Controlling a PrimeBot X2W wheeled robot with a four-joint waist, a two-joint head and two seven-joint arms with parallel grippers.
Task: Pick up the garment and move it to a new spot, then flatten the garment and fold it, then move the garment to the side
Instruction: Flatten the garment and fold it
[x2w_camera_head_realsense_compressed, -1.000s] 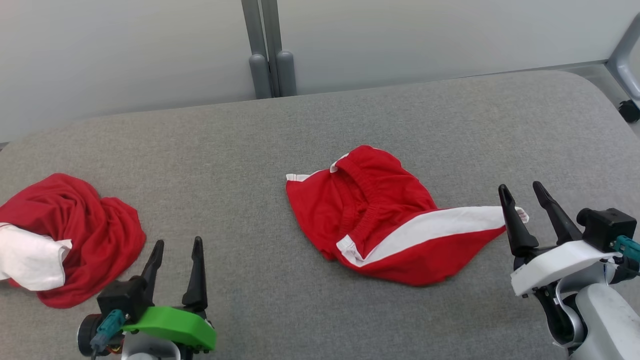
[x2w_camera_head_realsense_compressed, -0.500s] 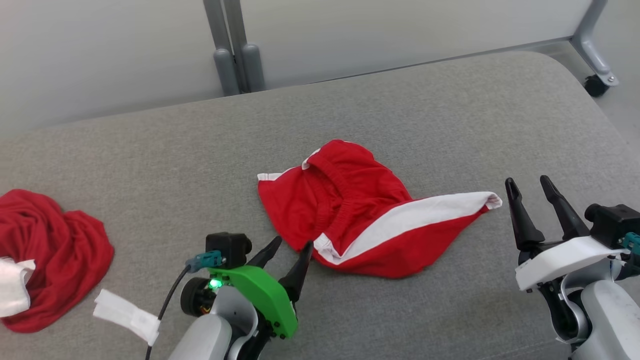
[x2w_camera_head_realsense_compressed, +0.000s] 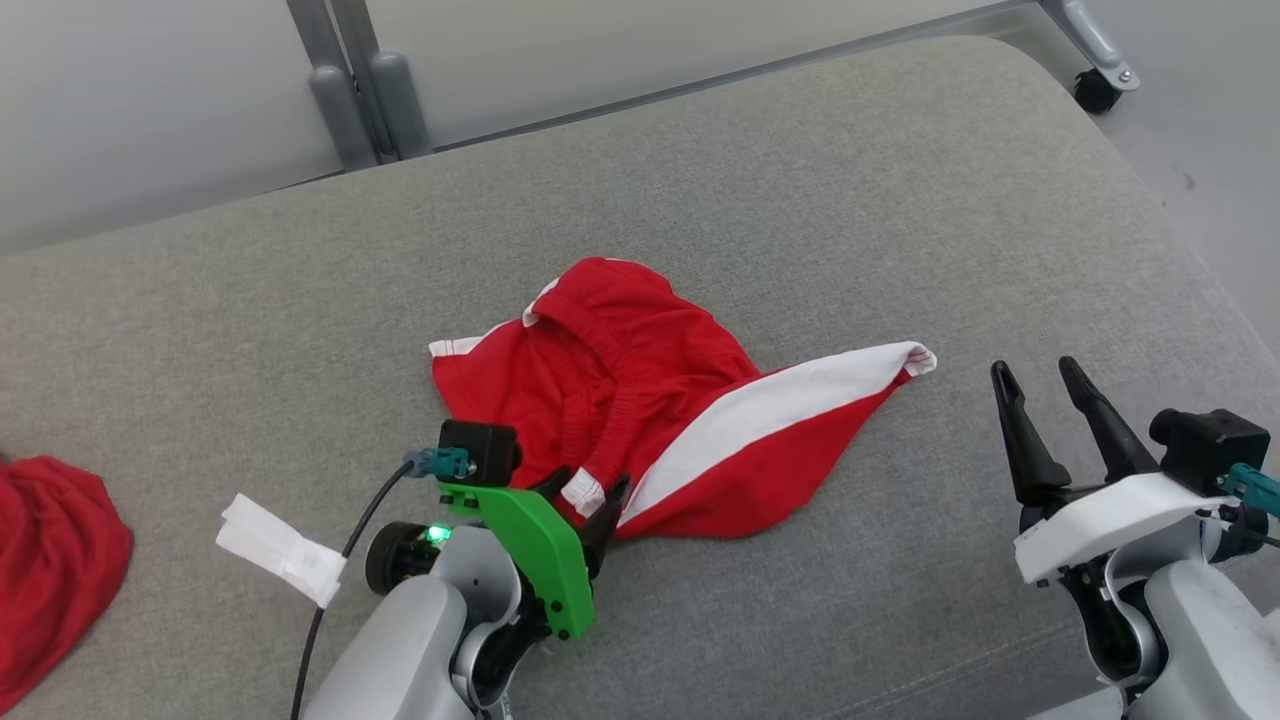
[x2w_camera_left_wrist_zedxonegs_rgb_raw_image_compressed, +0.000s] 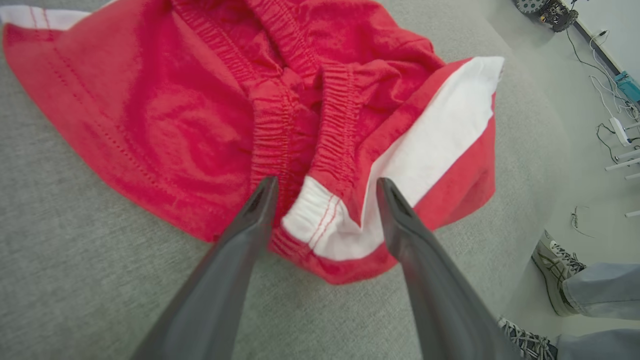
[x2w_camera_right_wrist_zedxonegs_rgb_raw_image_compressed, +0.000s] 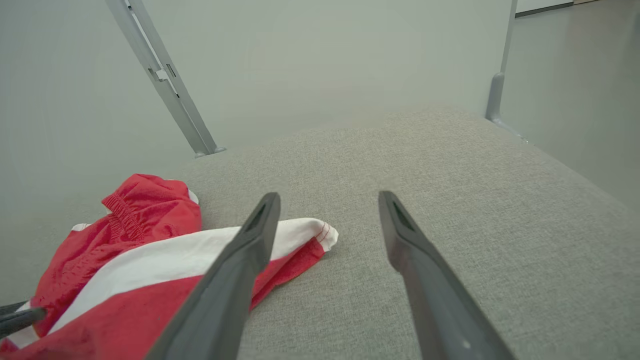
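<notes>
Now the left tool (x2w_camera_head_realsense_compressed: 592, 482) has come across to the red shorts (x2w_camera_head_realsense_compressed: 690, 420), where a second ago it sat well apart from them. Its two dark fingers stand apart, straddling the white-trimmed hem corner at the shorts' near edge; whether they touch the cloth is unclear. The shorts lie crumpled on the grey woven worktop (x2w_camera_head_realsense_compressed: 820, 180), with the elastic waistband gathered and ribbed and a broad white stripe running to a pointed tip. Beyond that tip, near the shorts but clear of them, the right tool (x2w_camera_head_realsense_compressed: 1032, 368) hovers with fingers spread. Another red cloth (x2w_camera_head_realsense_compressed: 50, 560) lies well away from the shorts, opposite the tip.
</notes>
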